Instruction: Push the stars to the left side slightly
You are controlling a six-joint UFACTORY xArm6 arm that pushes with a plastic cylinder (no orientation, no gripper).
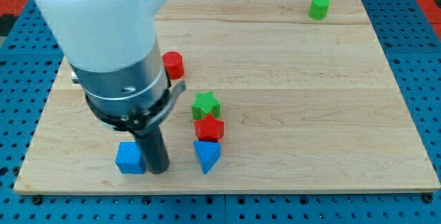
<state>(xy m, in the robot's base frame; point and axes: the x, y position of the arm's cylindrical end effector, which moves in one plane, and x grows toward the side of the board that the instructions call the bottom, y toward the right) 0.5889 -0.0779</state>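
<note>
A green star (205, 105) sits near the middle of the wooden board (310, 100). A red star (209, 128) lies just below it, touching it. A blue triangle (206, 155) sits just below the red star. My tip (158, 170) is on the board to the view's left of the stars, right beside a blue cube (129, 158). The tip stands about a block's width left of the blue triangle.
A red cylinder (173, 65) sits above the stars, partly hidden by the arm's body (103, 38). A green cylinder (319, 7) stands at the board's top right. The board's bottom edge runs just below my tip.
</note>
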